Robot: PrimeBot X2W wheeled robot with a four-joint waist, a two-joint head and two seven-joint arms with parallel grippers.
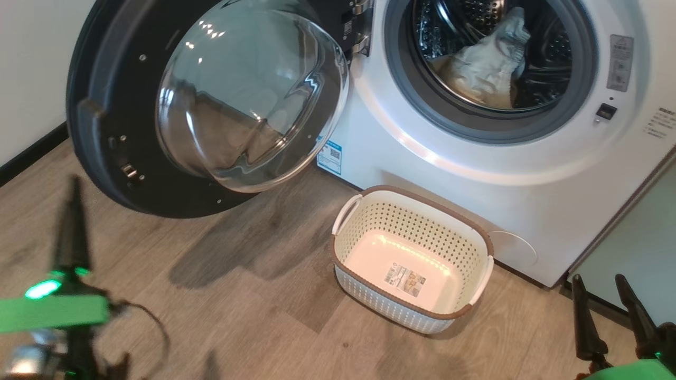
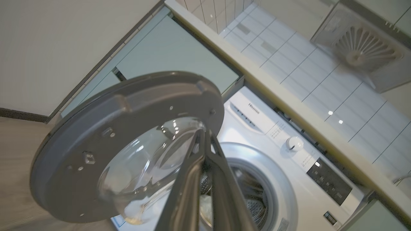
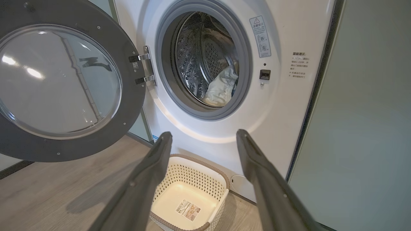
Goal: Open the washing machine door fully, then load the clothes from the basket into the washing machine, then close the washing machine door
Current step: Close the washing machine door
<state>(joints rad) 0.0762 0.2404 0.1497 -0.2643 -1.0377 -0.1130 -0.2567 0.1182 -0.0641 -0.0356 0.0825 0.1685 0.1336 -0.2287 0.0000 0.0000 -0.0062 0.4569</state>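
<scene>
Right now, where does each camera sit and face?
Head view: on head, down at open washing machine door, washing machine, basket; left gripper lower left, right gripper lower right.
Left wrist view: on left wrist, up past shut fingers at door.
Right wrist view: on right wrist, between open fingers at drum.
Head and right wrist share basket, clothes.

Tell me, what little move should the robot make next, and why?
Probably bring the shut left tool to the free edge of the washing machine door to begin swinging it closed. The basket is empty, the clothes lie inside the drum, and the door stands wide open, so only closing seems left.
</scene>
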